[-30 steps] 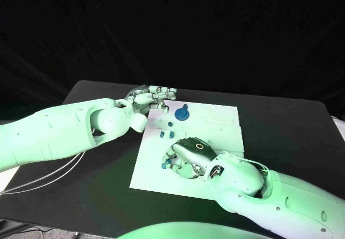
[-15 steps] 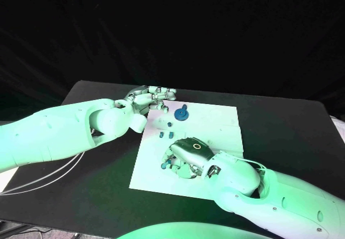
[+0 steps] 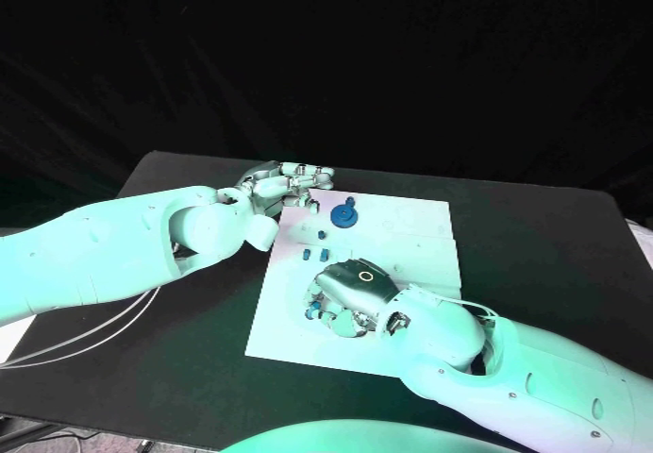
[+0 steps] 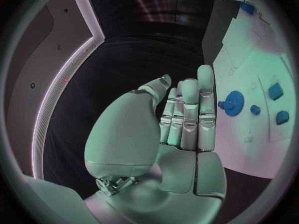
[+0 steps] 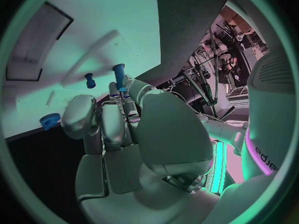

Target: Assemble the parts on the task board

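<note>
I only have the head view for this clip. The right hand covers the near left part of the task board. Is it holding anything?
Observer: Yes. The right wrist view shows the right hand pinching a blue peg at its fingertips.
Operator: Anything else hidden there?
Observer: A smaller blue peg sits on the task board, apart from the held one, and a small blue gear lies near the board's edge.
Operator: And the left hand?
Observer: In the left wrist view, the left hand holds nothing, with its fingers straight and side by side.
</note>
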`<state>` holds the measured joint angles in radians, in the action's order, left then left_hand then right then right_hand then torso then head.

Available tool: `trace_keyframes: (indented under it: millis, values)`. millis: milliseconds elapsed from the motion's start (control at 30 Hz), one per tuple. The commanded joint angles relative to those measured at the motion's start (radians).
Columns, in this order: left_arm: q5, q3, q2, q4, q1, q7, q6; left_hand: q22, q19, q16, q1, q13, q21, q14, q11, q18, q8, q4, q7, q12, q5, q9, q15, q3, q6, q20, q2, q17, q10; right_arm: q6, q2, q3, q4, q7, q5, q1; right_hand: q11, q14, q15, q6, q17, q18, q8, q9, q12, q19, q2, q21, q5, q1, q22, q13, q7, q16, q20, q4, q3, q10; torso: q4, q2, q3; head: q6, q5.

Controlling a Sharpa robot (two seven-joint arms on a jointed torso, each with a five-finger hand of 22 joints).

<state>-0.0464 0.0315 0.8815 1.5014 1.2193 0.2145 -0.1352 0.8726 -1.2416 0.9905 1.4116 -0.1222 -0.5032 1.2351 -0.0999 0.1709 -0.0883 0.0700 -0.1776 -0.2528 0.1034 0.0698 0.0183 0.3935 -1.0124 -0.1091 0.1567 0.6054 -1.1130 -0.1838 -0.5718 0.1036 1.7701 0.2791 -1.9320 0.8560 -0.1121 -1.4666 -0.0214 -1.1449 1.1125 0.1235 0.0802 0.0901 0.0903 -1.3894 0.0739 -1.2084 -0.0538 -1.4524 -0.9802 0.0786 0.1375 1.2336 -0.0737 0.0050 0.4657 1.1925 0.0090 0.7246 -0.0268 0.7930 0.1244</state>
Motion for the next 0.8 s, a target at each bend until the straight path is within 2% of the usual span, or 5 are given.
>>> trace_keyframes:
  millis: [33,300,633,733,800]
  values:
    - [0.004,-0.001,-0.001,0.002,0.0,0.002,0.018,-0.001,0.002,-0.005,-0.003,-0.001,0.005,-0.007,-0.003,0.01,-0.001,-0.006,-0.003,-0.004,-0.001,0.0,-0.002,0.0,0.003,-0.004,-0.004,-0.001,0.008,0.058,0.004,-0.006,-0.012,0.014,-0.011,-0.004,0.044,-0.032,0.002,0.012,-0.003,-0.013,-0.011,-0.002,-0.009,0.004,0.01,0.0,-0.013,0.031,0.003,-0.002,0.003,0.0,-0.002,-0.019,0.026,0.041,0.0003,0.0,0.0005,0.001,0.002]
    - [0.004,-0.001,-0.002,0.001,0.0,-0.002,0.016,-0.002,0.002,-0.005,-0.007,-0.002,0.007,-0.01,-0.005,0.01,0.0,-0.007,-0.005,-0.009,-0.002,0.0,-0.001,-0.002,0.006,-0.005,-0.004,-0.005,0.012,0.031,0.011,-0.008,-0.017,0.003,0.022,-0.004,0.022,-0.028,0.02,0.083,-0.019,-0.01,-0.02,-0.019,-0.031,0.013,0.048,0.01,-0.051,0.096,0.018,-0.018,0.012,-0.009,-0.017,0.008,0.0,-0.059,-0.0016,0.0,0.0007,0.002,0.004]
    - [0.006,-0.001,-0.002,0.0,0.001,-0.004,0.015,-0.003,0.003,-0.005,-0.009,-0.002,0.008,-0.011,-0.006,0.009,0.0,-0.007,-0.006,-0.01,-0.002,-0.001,0.0,-0.004,0.01,-0.006,-0.004,-0.006,0.016,0.008,0.012,-0.01,-0.023,-0.002,0.039,-0.004,0.004,-0.025,0.035,0.147,-0.029,-0.007,-0.019,-0.023,-0.027,0.019,0.059,0.019,-0.049,0.116,0.031,-0.016,0.021,-0.009,-0.032,0.016,-0.065,-0.191,-0.0011,0.0,0.0011,0.002,0.0]
    - [0.007,-0.001,-0.002,0.0,0.001,-0.004,0.015,-0.003,0.003,-0.005,-0.01,-0.002,0.009,-0.012,-0.006,0.009,0.001,-0.007,-0.007,-0.011,-0.002,-0.001,0.001,-0.004,0.01,-0.006,-0.004,-0.007,0.017,-0.023,0.009,-0.01,-0.021,-0.003,0.042,-0.004,0.0,-0.024,0.037,0.166,-0.032,-0.007,-0.019,-0.024,-0.027,0.021,0.059,0.021,-0.045,0.12,0.035,-0.016,0.024,-0.009,-0.036,0.019,-0.093,-0.216,-0.001,0.0,0.0015,0.001,-0.001]
    - [0.007,-0.001,-0.002,-0.001,0.001,-0.005,0.016,-0.003,0.003,-0.005,-0.01,-0.002,0.009,-0.012,-0.006,0.009,0.001,-0.007,-0.007,-0.011,-0.002,-0.001,0.001,-0.004,0.01,-0.006,-0.004,-0.007,0.017,-0.069,0.001,-0.01,-0.017,-0.007,0.047,-0.004,-0.006,-0.023,0.042,0.185,-0.035,-0.005,-0.019,-0.024,-0.028,0.023,0.059,0.026,-0.048,0.12,0.042,-0.017,0.03,-0.009,-0.039,0.023,-0.122,-0.251,-0.0012,0.0,0.0017,0.0,-0.001]
